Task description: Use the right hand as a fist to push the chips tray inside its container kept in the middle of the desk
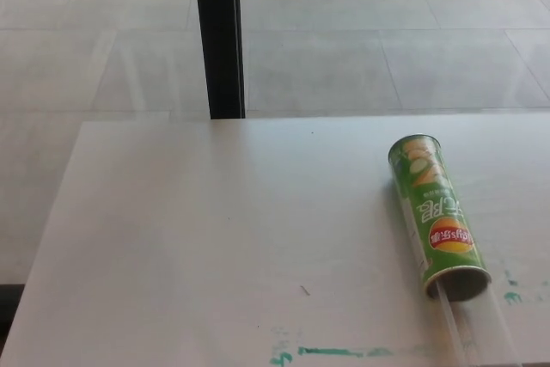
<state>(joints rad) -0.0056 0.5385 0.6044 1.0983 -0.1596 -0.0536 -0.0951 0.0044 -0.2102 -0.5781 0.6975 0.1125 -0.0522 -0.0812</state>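
From my feed I see the chips container lying on its side in the right half of the frame, a little below the middle. It is a green tube with a red and yellow logo patch near its lower end and white lettering that reads upside down from my angle. Its far end, toward the upper part of the picture, is closed and shows a pale printed face; its near end, toward the lower right, is open and dark inside. The tube runs slightly diagonal, the open mouth closer to the bottom right corner than the closed end.

Coming out of that open mouth is the chips tray, a clear, pale plastic trough that reaches down toward the bottom edge of the frame. It is translucent and hard to make out against the surface, so I cannot tell how much of it sits inside the tube.

Both rest on the white desk, which fills the lower two thirds of the picture. There are green paint smears along the bottom centre, and a few more green specks at the right edge, near the tube's mouth. Beyond the desk's far edge is a grey tiled floor, and a black vertical post stands in the upper left-centre.

Neither of the robot's hands shows anywhere in my view, so I cannot say how they are set, and nothing is touching the tube or the tray.
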